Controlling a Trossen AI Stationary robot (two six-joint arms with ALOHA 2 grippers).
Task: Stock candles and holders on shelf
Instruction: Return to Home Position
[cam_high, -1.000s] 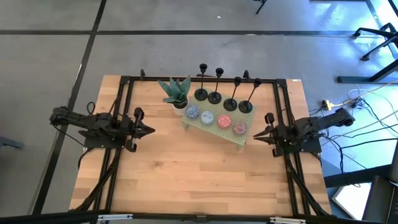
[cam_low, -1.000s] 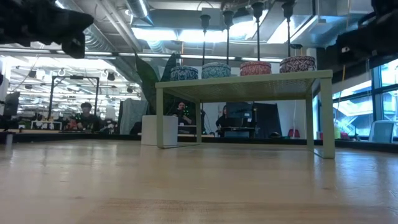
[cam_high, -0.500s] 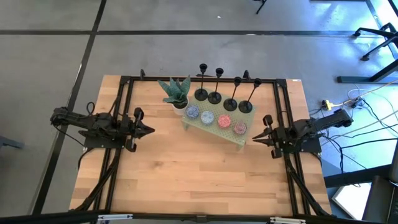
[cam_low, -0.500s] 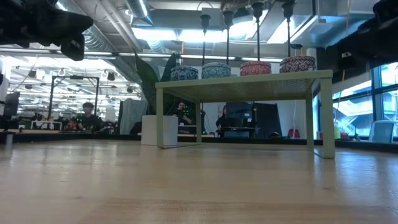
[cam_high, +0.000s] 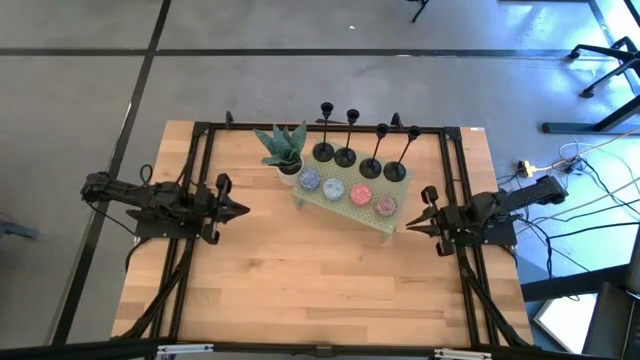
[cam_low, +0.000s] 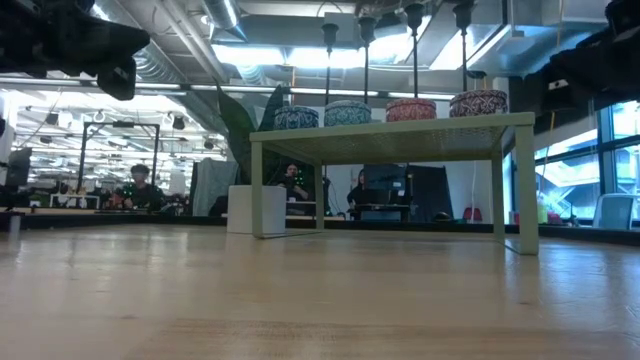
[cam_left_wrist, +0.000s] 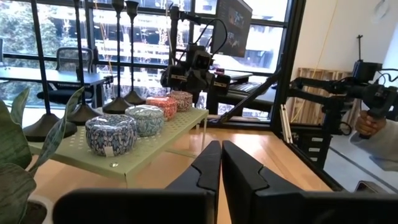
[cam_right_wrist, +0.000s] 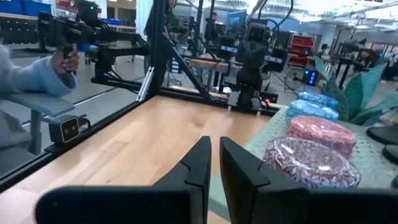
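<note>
The pale green shelf (cam_high: 348, 211) stands at the table's far middle. Four candles sit in a row along its near side: two bluish-grey (cam_high: 309, 180) and two pink-red (cam_high: 385, 205). Four black holders (cam_high: 345, 157) stand on their disc bases in a row behind them. The low view shows the candles (cam_low: 347, 113) on top of the shelf (cam_low: 390, 137). My left gripper (cam_high: 243, 210) is shut and empty, left of the shelf. My right gripper (cam_high: 408, 226) is shut and empty, close to the shelf's right end.
A potted plant (cam_high: 283, 148) stands against the shelf's left end. A black frame (cam_high: 205, 128) runs along the table's far edge and its two sides. Bare wood (cam_high: 320, 280) lies between the shelf and the near edge. A person's hand (cam_right_wrist: 64, 59) shows beyond the table.
My right gripper has shifted a little toward the table's near edge and stays shut. The shelf, candles and holders have not moved.
</note>
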